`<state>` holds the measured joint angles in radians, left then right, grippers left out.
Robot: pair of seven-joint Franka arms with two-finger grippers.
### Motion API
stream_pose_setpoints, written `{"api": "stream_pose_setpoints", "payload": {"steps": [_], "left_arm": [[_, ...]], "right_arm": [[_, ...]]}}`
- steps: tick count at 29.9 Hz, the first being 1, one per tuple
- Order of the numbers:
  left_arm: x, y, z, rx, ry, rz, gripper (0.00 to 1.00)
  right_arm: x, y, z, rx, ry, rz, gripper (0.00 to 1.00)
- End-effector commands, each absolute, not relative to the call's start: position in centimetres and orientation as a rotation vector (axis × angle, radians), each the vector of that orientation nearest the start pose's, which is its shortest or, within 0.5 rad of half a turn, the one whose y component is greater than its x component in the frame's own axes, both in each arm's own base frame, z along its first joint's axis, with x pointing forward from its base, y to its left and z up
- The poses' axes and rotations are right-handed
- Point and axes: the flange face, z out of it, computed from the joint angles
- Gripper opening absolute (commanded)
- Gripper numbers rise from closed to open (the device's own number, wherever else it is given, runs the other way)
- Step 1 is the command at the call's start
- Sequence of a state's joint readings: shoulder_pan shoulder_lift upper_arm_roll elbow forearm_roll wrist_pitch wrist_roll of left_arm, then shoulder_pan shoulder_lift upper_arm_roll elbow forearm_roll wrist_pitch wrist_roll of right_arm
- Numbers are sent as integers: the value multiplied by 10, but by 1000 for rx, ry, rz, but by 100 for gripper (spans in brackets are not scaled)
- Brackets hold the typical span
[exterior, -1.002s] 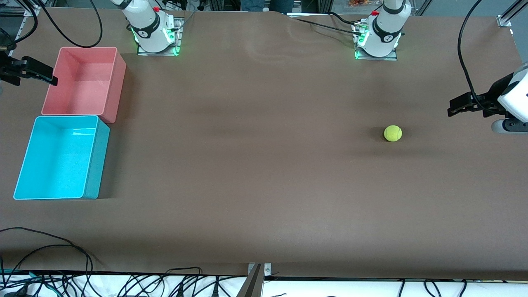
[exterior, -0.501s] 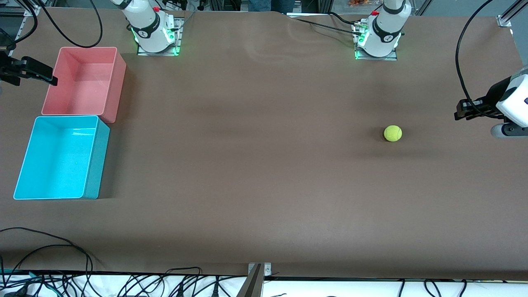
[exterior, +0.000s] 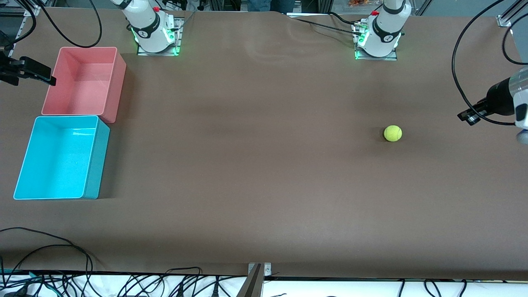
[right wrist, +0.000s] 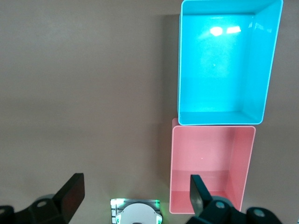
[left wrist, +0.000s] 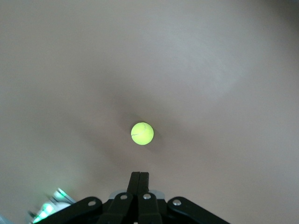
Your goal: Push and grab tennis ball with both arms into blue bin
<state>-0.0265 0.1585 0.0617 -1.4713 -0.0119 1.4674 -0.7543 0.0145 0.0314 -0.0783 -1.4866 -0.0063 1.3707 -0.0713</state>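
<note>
Tennis ball [exterior: 392,133] sits on bare table [exterior: 255,165] toward left arm's end, well apart from blue bin [exterior: 62,157]. Left gripper [left wrist: 139,176] pinched closed, empty, its arm cut off at frame edge. Right gripper [right wrist: 135,189] spread wide, empty, by pink bin [exterior: 81,80]; arm cropped.

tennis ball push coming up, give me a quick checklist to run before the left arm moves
1. Tennis ball free on the table toward the left arm's end, nothing touching it: ok.
2. Left gripper shut, fingers together for a push, ball straight ahead of them in its wrist view: ok.
3. Left gripper in contact with the ball: not ok, a gap remains.
4. Bare table between ball and blue bin: ok.
5. Blue bin open and holding nothing, beside the pink bin, nearer the front camera: ok.
6. Right gripper open, by the bins to receive: ok.
</note>
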Motion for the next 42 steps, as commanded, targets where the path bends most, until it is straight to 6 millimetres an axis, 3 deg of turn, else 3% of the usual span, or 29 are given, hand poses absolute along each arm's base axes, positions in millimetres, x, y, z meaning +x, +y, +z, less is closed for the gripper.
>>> {"api": "stream_pose_setpoints", "payload": {"steps": [1, 5, 8, 19, 34, 42], "left_arm": [[587, 36, 563, -2665, -1525, 270, 0], [585, 62, 553, -2535, -1762, 306, 0], [582, 70, 536, -2436, -1845, 338, 0], [560, 92, 422, -2209, -2054, 338, 0], [499, 85, 277, -2158, -2103, 208, 0], [490, 82, 219, -2144, -2150, 153, 0]], "right_arm": [[540, -33, 636, -3113, -7, 211, 100], [541, -33, 635, -3114, -7, 209, 100], [541, -35, 634, -3113, -3, 213, 100], [541, -35, 635, -3114, -3, 211, 100], [540, -35, 635, -3113, -3, 211, 100], [541, -35, 634, -3113, -3, 213, 100]]}}
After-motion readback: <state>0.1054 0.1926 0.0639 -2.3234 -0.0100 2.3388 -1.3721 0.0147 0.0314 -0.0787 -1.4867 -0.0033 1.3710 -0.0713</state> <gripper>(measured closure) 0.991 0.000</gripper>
